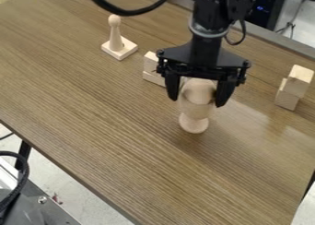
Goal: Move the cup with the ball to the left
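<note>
The black gripper (197,99) hangs down right of centre, at the upper part of the pale wooden cup (195,109). This cup is upright on a narrow stem and a round foot. A wooden ball (200,91) shows in the mouth of the cup, its top partly covered by the gripper. I cannot tell whether the foot touches the table or whether the gripper has hold of the cup.
On the brown wooden table (92,109), a peg with a round top on a square base (120,48) stands at the upper left. Wooden blocks (150,68) lie behind the gripper, partly hidden. Two more stacked blocks (294,87) are near the right edge.
</note>
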